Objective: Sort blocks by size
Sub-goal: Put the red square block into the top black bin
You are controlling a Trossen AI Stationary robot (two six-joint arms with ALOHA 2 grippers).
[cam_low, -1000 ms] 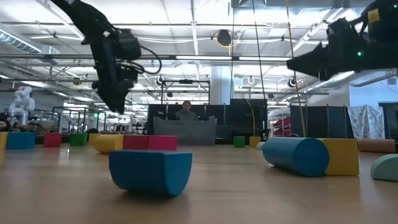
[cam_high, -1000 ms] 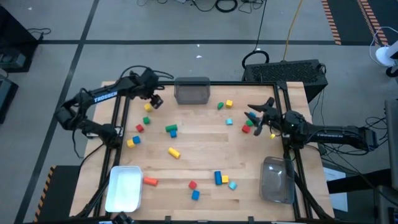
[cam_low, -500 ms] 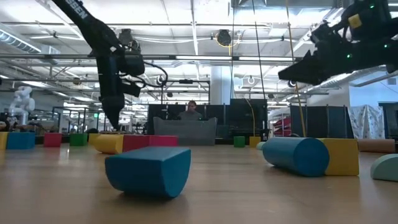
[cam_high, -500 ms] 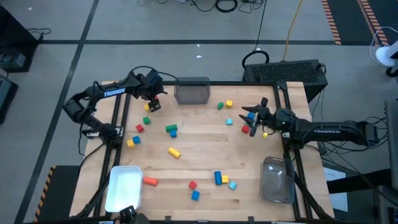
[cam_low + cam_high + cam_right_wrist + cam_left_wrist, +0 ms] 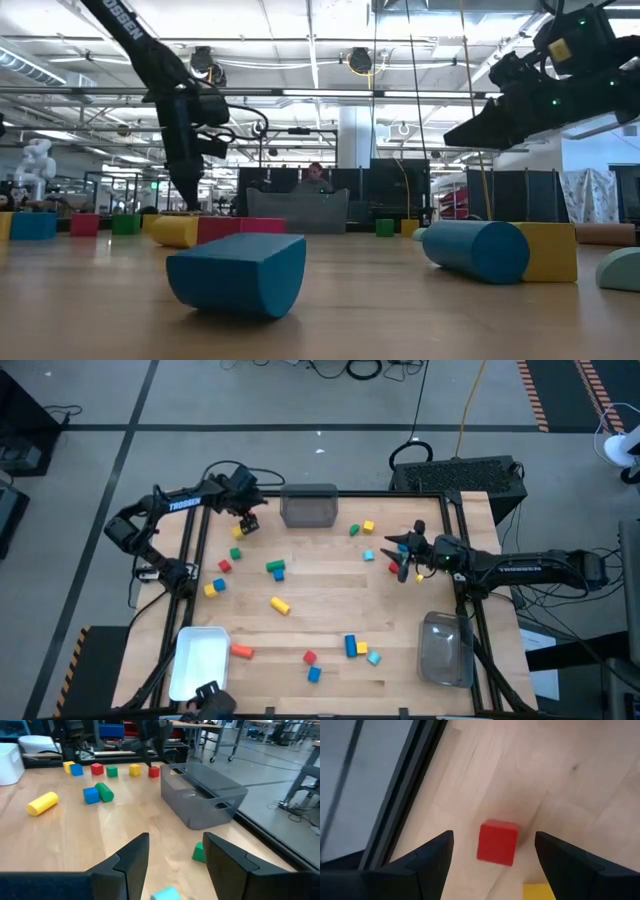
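Left gripper (image 5: 247, 523) hangs over the far left part of the table (image 5: 330, 600), just beside the grey bin (image 5: 309, 506) at the far edge. Fingers spread wide, nothing between them. In the left wrist view a red cube (image 5: 497, 842) sits on the wood in the gap between the two fingers, a sliver of a yellow block (image 5: 538, 891) close by and the dark table frame (image 5: 395, 810) running along one side.

Right gripper (image 5: 403, 557) is raised over the right part of the table, above a red block (image 5: 395, 567) and near a cyan block (image 5: 368, 555). Fingers stand partly apart and hold nothing. The right wrist view looks across the wood toward the grey bin, a yellow cylinder (image 5: 42, 803) and a blue and green pair (image 5: 98, 793).

The blocks lie scattered over the wood: none shows inside the grey bin, the white bin (image 5: 200, 662) or the clear bin (image 5: 445, 649).

Judged step: left arm lining up on the red cube for a pick.

- Descend straight, keeping the cube centred between the fingers; it already sits nearly centred.
- The cube looks slightly turned against the finger line; a small wrist twist should put the pads on flat faces rather than corners.
- Watch the yellow neighbour: one finger may nudge it on the way down.
- Frame rail is near; avoid drifting toward it.
- Close only once the fingertips reach the lower half of the cube.
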